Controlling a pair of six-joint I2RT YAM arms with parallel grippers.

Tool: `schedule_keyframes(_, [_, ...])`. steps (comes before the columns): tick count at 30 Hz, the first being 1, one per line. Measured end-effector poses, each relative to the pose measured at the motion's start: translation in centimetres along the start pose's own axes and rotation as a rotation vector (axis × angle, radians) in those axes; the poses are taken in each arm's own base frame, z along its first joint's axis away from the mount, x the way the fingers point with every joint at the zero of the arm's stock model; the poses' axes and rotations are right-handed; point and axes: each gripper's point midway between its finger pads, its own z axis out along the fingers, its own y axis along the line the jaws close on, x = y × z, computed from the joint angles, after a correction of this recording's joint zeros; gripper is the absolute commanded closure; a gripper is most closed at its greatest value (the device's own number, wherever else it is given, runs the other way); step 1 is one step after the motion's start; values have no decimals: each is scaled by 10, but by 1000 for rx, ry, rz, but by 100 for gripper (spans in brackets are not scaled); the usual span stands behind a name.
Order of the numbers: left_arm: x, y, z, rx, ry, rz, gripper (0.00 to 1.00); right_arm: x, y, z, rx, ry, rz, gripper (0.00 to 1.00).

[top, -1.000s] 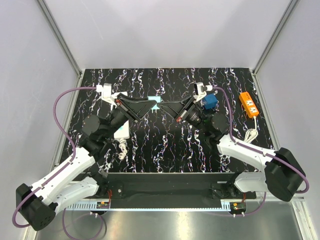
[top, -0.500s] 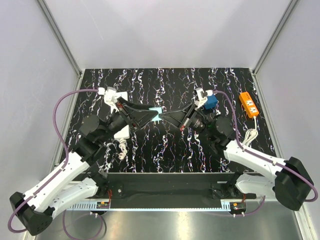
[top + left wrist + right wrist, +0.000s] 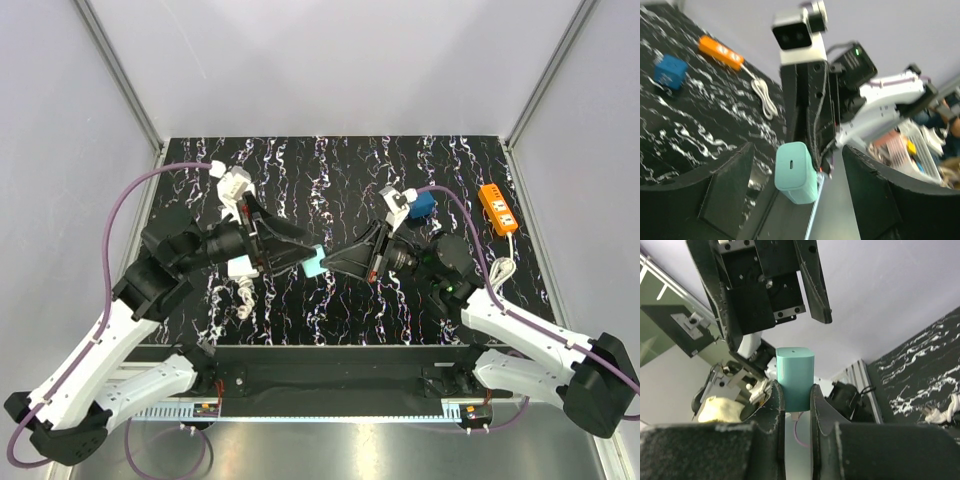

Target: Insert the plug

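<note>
A teal plug block (image 3: 313, 262) is held above the table between the two arms. My right gripper (image 3: 333, 262) is shut on it; in the right wrist view both fingers pinch the plug (image 3: 794, 374) at its lower half, gripper (image 3: 792, 390). My left gripper (image 3: 297, 255) faces it, open. In the left wrist view the plug (image 3: 797, 172) sits between my wide jaws without touching them, gripper (image 3: 797, 150). An orange power strip (image 3: 498, 208) lies at the table's right edge and also shows in the left wrist view (image 3: 720, 46).
A blue cube adapter (image 3: 421, 204) sits behind the right wrist. A white cable (image 3: 500, 270) coils near the orange strip. A white adapter (image 3: 243, 266) with a bundled cord (image 3: 243, 298) lies under the left arm.
Both grippers and the teal plug have moved from the table's middle toward the near edge. The left wrist has swung round so its open jaws straddle the plug.
</note>
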Motion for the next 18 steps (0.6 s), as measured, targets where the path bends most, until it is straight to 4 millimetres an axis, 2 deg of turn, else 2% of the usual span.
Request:
schedule_keyframes(4, [27, -2, -1, 44, 144, -36, 25, 10, -1, -3, -2, 49, 6, 100])
schedule_keyframes(10, [63, 8, -3, 42, 308, -97, 31, 17, -1, -5, -3, 86, 14, 100])
schedule_keyframes(13, [70, 10, -5, 33, 345, -100, 32, 18, -2, -5, -2, 93, 16, 100])
schedule_keyframes(18, [70, 11, -7, 26, 359, -102, 32, 21, -2, -6, -5, 109, 14, 100])
